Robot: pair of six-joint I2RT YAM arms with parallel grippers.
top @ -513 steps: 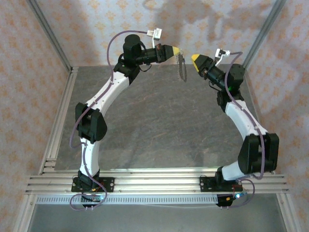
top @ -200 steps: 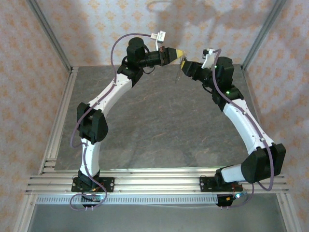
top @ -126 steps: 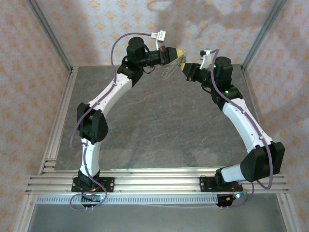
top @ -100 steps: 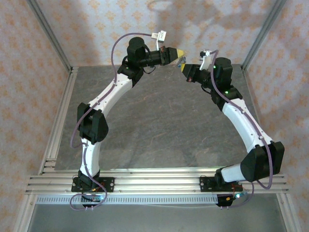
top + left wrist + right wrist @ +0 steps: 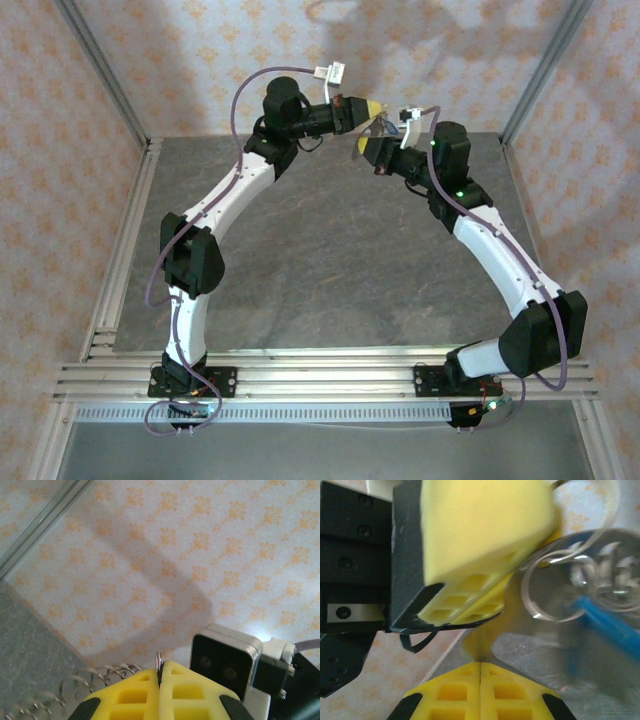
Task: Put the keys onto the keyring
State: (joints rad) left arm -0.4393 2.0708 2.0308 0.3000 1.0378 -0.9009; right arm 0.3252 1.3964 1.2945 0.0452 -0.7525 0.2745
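High at the back of the cell, my left gripper [image 5: 373, 107] is shut on the keyring [image 5: 159, 660], a thin metal edge sticking up between its yellow fingertips. A wire coil [image 5: 75, 686] trails off to the left of those tips. My right gripper [image 5: 480, 664] is shut just below and right of the left one. A flat, blurred metal blade rises from its seam towards the key's blue head [image 5: 609, 626]. Shiny loops of the keyring [image 5: 551, 591] hang beside the left gripper's yellow finger [image 5: 480, 535]. From above, the key [image 5: 392, 127] is a blue speck between the two grippers.
Both arms arch over the grey table [image 5: 330, 270], far above it. The patterned back wall [image 5: 200, 60] stands close behind the grippers. Aluminium rails [image 5: 300, 375] run along the near edge and up the left side.
My right gripper has moved left, up against the left gripper, and has shut. The dangling coil now hangs down past the right gripper's tip. The left arm has hardly moved.
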